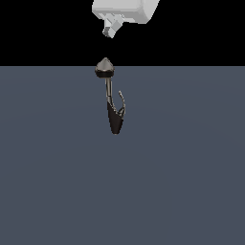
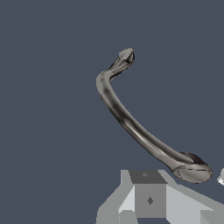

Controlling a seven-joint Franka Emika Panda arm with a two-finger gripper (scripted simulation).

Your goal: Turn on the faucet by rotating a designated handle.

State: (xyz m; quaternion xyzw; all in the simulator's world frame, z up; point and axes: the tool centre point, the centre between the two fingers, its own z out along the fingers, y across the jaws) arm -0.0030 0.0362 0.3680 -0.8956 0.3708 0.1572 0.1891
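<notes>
Faucet stands mid-counter; its handle looks thin, rigid, slick (likely pivoting, not lifting), best caught near its free tip. Tool hangs above, grip state unclear.

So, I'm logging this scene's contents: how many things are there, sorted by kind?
Faucet, counting its grey cone cap and thin curved handle as parts: 1
Robot pincer, above the cap: 1
Grey floor surface: 1
Total: 3
</notes>
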